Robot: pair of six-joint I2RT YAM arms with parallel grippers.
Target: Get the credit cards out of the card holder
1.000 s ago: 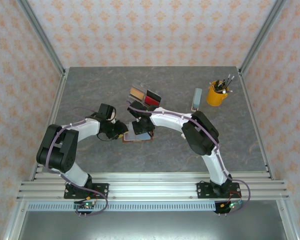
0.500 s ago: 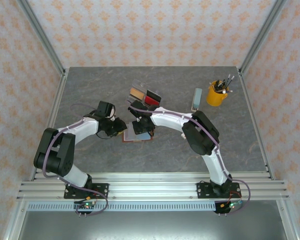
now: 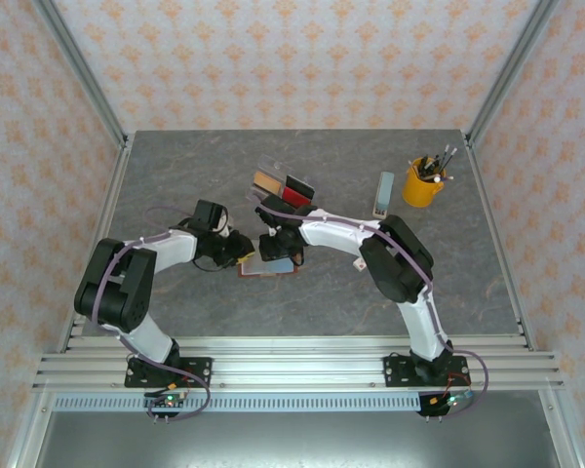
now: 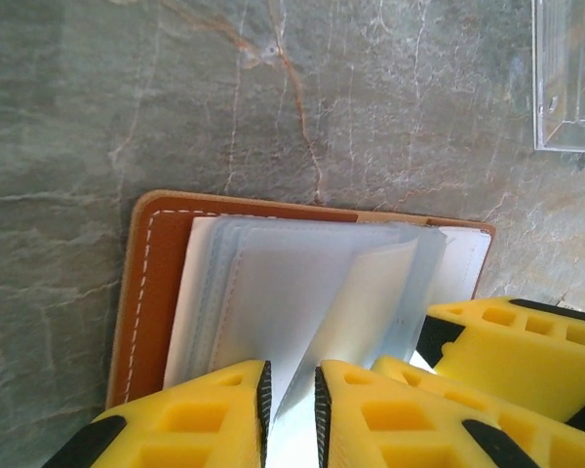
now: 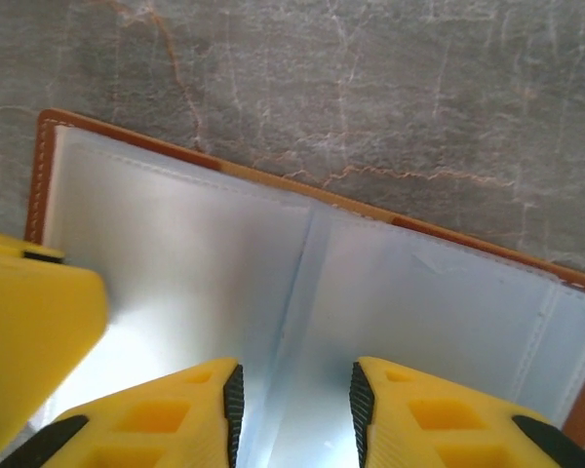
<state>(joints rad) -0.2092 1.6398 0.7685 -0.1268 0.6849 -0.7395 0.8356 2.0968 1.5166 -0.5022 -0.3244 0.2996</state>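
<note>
Left arm: we see it reach in from the left and bend toward the middle of the table (image 3: 175, 175).
Left gripper (image 4: 290, 402): it sits at the left edge of the holder. Its yellow fingers (image 4: 200, 414) are drawn close together but do not pinch the pale pocket leaf seen in the narrow gap between them.
Holder (image 3: 269, 264): it lies open on the grey marbled table near the middle, between the two grippers and just in front of the tray.
Holder, look: in the left wrist view we see a tan-brown leather cover with white stitching along the rim. A stack of translucent blue-grey pockets fans out from it like pages. In the right wrist view two pocket leaves lie flat on either side of a centre fold, with the brown rim showing along their far edge.
Right gripper (image 5: 294, 409): it is over the holder's fold with its jaws spread, one finger on each side of the crease. We cannot tell whether the fingers touch the pockets.
Tray (image 3: 271, 168): clear acrylic, just behind the holder.
Cards (image 3: 292, 196): tan, red and black, standing side by side in the tray.
Cup (image 3: 422, 185): yellow, with pens in it, well apart at the far right.
</note>
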